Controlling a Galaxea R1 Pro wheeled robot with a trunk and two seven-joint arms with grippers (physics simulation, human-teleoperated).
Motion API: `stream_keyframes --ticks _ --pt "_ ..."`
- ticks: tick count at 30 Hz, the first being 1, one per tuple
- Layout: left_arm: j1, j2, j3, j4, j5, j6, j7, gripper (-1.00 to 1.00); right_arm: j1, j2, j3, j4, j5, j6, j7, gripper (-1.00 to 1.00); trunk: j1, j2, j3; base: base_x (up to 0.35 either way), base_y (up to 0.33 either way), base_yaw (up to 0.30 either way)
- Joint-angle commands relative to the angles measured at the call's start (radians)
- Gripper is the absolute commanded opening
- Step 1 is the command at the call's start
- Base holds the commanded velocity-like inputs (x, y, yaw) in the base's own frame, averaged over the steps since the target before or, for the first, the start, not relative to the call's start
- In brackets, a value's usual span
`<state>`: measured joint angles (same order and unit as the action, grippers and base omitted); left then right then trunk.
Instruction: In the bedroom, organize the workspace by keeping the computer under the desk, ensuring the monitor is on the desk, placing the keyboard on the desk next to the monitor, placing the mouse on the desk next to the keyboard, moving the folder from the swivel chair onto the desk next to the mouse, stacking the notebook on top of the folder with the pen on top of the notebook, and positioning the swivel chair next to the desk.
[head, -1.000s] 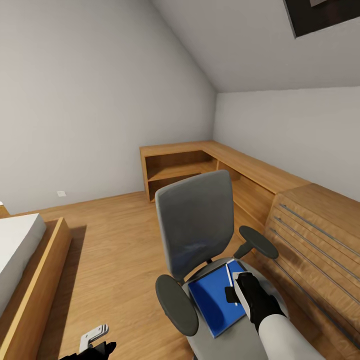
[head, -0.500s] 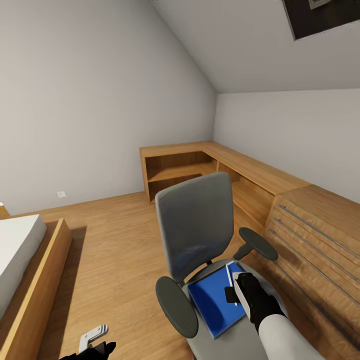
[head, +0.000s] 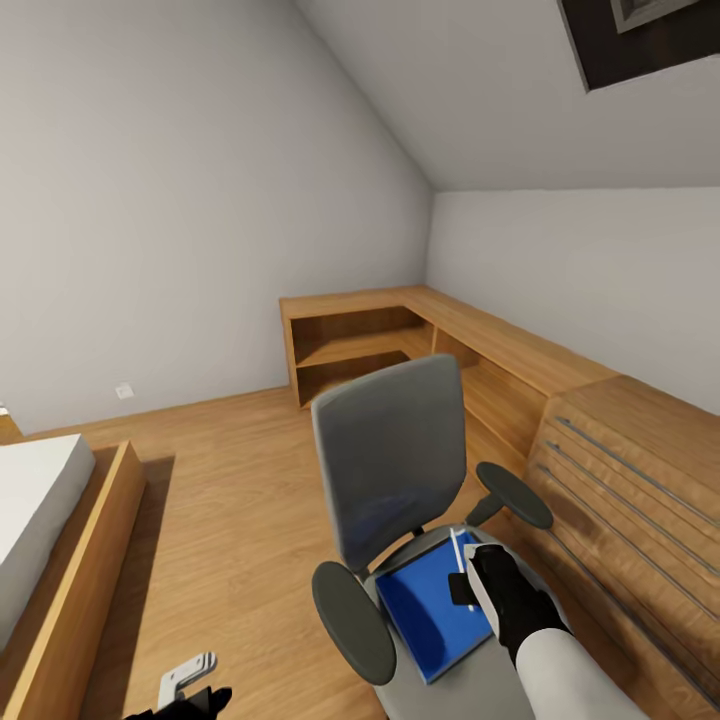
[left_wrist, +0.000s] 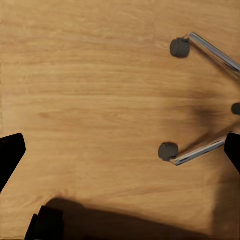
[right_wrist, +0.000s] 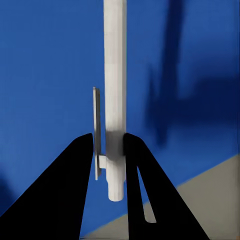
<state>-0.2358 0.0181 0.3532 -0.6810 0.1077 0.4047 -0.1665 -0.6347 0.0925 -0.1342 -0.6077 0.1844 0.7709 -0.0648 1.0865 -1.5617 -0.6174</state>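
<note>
1. The swivel chair (head: 400, 500) stands on the wooden floor (head: 230, 480), in front of a light wooden drawer chest (head: 640, 480) and a low wooden shelf unit (head: 400, 335) that runs along the walls.
2. The blue folder (head: 430, 600) lies flat on the grey seat of the chair, between the two black armrests.
3. The right gripper (right_wrist: 111, 150) is above the folder, and its jaws are closed narrowly on the white pen (right_wrist: 115, 90), near the end that has the clip. In the right wrist view the pen is seen against the blue folder, with a corner of the grey seat beside it.
4. The left gripper (head: 190, 690) is low at the left side, over the bare floor. Its jaws stand wide apart and hold nothing; between them the left wrist view shows the chrome legs and castors of the chair.
5. Compared with one second ago, the whole head picture has shifted a little, so the camera has moved. The chair and the folder have shifted slightly down in the picture relative to the pen and both grippers.
6. A bed (head: 40, 530) with a wooden frame is at the left.
</note>
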Motion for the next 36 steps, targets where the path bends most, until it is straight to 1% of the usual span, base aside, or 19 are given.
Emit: stream_keyframes --ticks 1,7,11,16,17,22,23,25,28,31,34,35,36 --pt "0.0 0.0 0.003 0.004 0.01 0.008 -0.001 1.0 0.0 0.002 -0.006 -0.001 0.009 0.004 0.003 -1.0 -0.004 0.007 0.002 0.0 0.0 0.0" --pt "0.0 0.0 0.003 0.014 0.009 0.007 0.002 1.0 0.0 0.004 -0.005 -0.002 0.009 0.004 0.002 -1.0 -0.027 0.049 0.021 -0.01 0.0 0.0" --pt "0.0 -0.001 0.003 0.015 0.009 0.007 0.002 1.0 0.0 0.004 -0.005 -0.003 0.009 0.004 0.003 -1.0 -0.042 0.077 0.034 -0.144 0.0 0.0" --pt "0.0 0.0 0.004 0.029 0.01 0.007 0.003 1.0 0.0 0.004 -0.005 -0.003 0.009 0.004 0.003 -1.0 -0.062 0.112 0.049 -0.312 0.0 0.0" --pt "0.0 0.0 0.012 0.035 0.01 0.007 0.002 1.0 0.0 0.005 -0.005 -0.003 0.009 0.004 0.003 -1.0 -0.065 0.119 0.052 -0.333 0.0 0.0" --pt "0.0 -0.001 0.015 0.037 0.009 0.005 -0.003 1.0 -0.001 0.006 -0.005 -0.004 0.009 0.002 0.003 -1.0 -0.085 0.154 0.068 -0.334 0.0 0.0" --pt "0.0 -0.001 0.015 0.037 0.009 0.005 -0.004 1.0 0.0 0.007 -0.003 -0.004 0.009 -0.052 0.002 -1.0 -0.088 0.161 0.072 -0.335 0.0 -0.044" --pt "0.0 -0.001 0.015 0.037 0.009 0.004 -0.003 1.0 0.0 0.008 -0.002 -0.004 0.009 -0.085 0.002 -1.0 -0.096 0.175 0.079 -0.256 0.0 -0.093" --pt "0.0 -0.001 0.015 0.038 0.009 0.004 0.0 1.0 0.0 0.009 -0.002 -0.004 0.009 -0.106 0.002 -1.0 -0.108 0.196 0.092 -0.087 0.0 -0.129" --pt "0.0 -0.001 0.016 0.04 0.009 0.003 0.002 1.0 0.0 0.009 -0.002 -0.004 0.009 -0.109 0.002 -1.0 -0.119 0.217 0.105 -0.024 0.0 -0.138" --pt "0.0 -0.001 0.016 0.07 0.009 -0.032 0.002 1.0 0.0 0.009 -0.001 -0.004 0.008 -0.112 0.002 -1.0 -0.131 0.238 0.116 -0.003 0.0 -0.042" --pt "0.0 -0.001 0.016 0.095 0.008 -0.077 0.002 1.0 0.0 0.009 0.0 -0.004 0.008 -0.112 0.002 -1.0 -0.134 0.245 0.119 -0.001 0.0 -0.015" --pt "0.0 -0.001 0.016 0.109 0.008 -0.096 0.002 1.0 0.0 0.009 0.0 -0.004 0.008 -0.111 0.002 -1.0 -0.138 0.252 0.122 -0.001 0.0 -0.012"
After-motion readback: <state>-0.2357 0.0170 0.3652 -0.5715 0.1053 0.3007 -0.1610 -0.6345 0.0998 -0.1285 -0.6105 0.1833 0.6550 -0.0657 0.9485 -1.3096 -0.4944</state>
